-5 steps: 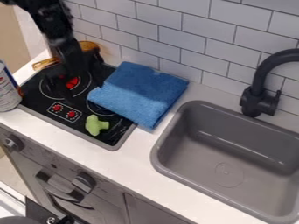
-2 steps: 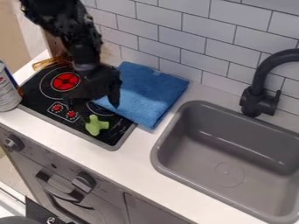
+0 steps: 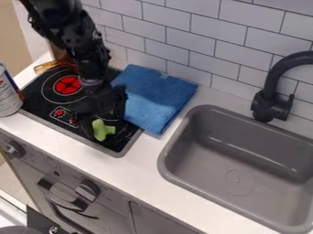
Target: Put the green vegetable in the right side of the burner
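My gripper (image 3: 104, 122) hangs over the front right part of the black stove (image 3: 117, 146), its fingers apart. One finger is at the left edge of the green vegetable (image 3: 103, 130), and the other is above and to the right of it. The vegetable lies near the stove's front edge, to the right of the red knobs, with its upper left part behind the gripper. Much of the right burner is hidden by the gripper; the left burner (image 3: 67, 85) shows a red centre.
A folded blue cloth (image 3: 156, 98) covers the stove's back right corner and the counter beside it. The grey sink (image 3: 245, 160) with its black faucet (image 3: 272, 98) is at right. A can (image 3: 8, 93) stands at the left edge, and an orange-brown object (image 3: 52, 65) lies behind the stove.
From above the left burner, my gripper has moved right and toward the front, then down to the green vegetable. The left burner has come into view, and the vegetable looks barely shifted.
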Robot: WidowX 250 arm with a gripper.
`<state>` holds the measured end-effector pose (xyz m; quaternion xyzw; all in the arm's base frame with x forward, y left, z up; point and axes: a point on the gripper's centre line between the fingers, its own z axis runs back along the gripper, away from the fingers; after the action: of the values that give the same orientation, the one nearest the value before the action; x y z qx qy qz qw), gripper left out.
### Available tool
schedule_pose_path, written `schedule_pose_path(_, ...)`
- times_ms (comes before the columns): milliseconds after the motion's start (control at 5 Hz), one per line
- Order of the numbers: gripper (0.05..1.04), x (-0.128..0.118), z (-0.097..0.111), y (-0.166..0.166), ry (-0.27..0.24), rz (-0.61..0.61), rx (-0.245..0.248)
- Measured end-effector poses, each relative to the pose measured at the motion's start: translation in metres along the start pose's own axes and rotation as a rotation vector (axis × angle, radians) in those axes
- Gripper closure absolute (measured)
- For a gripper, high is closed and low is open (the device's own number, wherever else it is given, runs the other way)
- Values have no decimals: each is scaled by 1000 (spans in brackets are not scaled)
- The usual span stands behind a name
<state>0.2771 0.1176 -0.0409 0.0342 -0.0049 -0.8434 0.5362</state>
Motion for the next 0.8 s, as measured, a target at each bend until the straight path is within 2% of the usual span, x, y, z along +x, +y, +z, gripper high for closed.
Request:
schedule_pose_path(200,83,3,-4,-4,9,-13,4)
schedule_pose_path(400,83,5,-13,-4,12,1,-12)
schedule_pose_path(600,129,5,-17,-2,26,17,-11)
schedule_pose_path(800,328,6,-17,0,18,22,1)
